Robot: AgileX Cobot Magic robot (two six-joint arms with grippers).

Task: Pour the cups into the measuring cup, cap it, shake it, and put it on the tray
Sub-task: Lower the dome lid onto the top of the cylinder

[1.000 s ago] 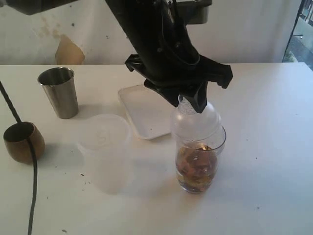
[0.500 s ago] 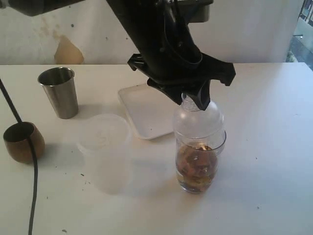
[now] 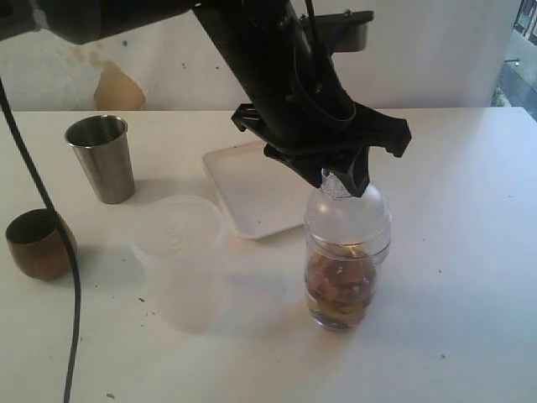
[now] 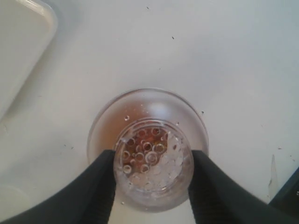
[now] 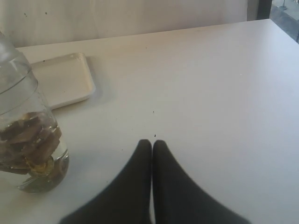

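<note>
The measuring cup [image 3: 340, 290] stands on the table right of centre, holding brown pieces in liquid. A clear domed cap [image 3: 346, 217] sits over its mouth. My left gripper [image 3: 340, 180] comes down from above and is shut on the cap's narrow top. In the left wrist view the two black fingers press either side of the cap [image 4: 152, 156], with the measuring cup's rim [image 4: 99, 128] around it. The steel tumbler [image 3: 102, 158] and the wooden cup [image 3: 38, 243] stand upright at the left. The white tray [image 3: 247, 189] lies behind the measuring cup. My right gripper [image 5: 152, 142] is shut and empty, well above bare table beside the measuring cup [image 5: 28, 140].
A frosted lidded container [image 3: 180, 260] stands left of the measuring cup, in front of the tray. A black cable [image 3: 71, 277] hangs across the wooden cup at the left. The wall runs close behind the table's far edge.
My left gripper has carried the cap right and slightly down, from tilted at the cup's left rim to centred over its mouth. The hanging cable has shifted right.
</note>
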